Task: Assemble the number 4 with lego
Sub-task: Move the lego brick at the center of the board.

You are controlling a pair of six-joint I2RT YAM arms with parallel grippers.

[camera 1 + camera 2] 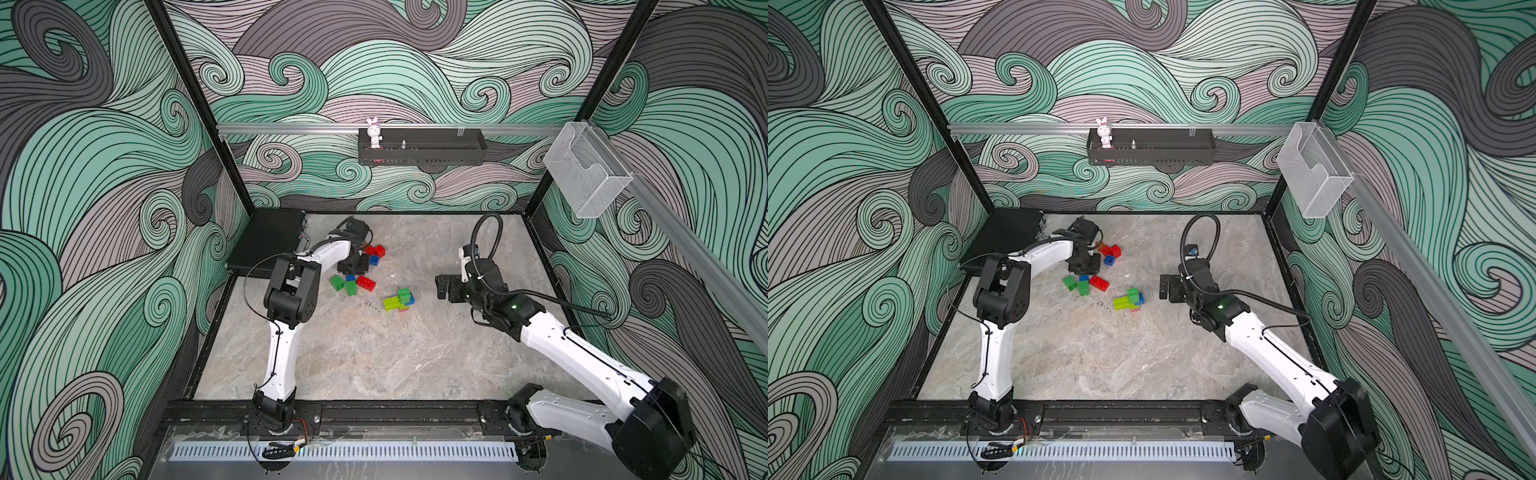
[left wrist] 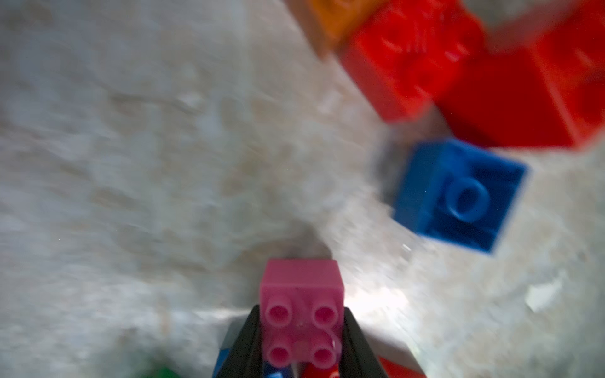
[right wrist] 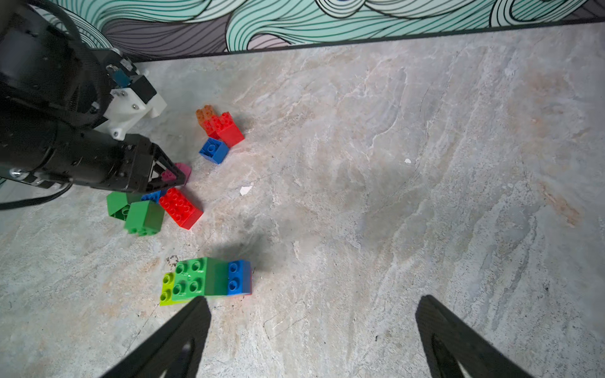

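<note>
**Brick in hand.** My left fingers (image 2: 247, 340) are clamped on a small pink brick (image 2: 302, 294), one on each smooth side wall, with its studs facing the wrist camera. My right fingers (image 3: 183, 333) stand wide apart and empty over the desk (image 1: 353, 353).

The brick looks light, rigid and glossy. I judge that a centred squeeze across two flat opposite walls is the sound hold, and that a corner grip would likely let it twist or pop free.

The joined cluster (image 1: 399, 300) of lime, green and blue bricks, seemingly the start of the 4, lies mid-desk near my right fingers. Loose pieces lie close around my left fingers: a red brick (image 3: 181, 207), two green bricks (image 3: 144, 216), a blue brick (image 3: 213, 150) and a red-and-orange clump (image 3: 222, 126).

Only the left wrist view shows the grip itself, though it is blurred. In both top views my own arm hides it. The right wrist view shows just the pink tip past the fingers, and I cannot tell whether it has left the desk.
</note>
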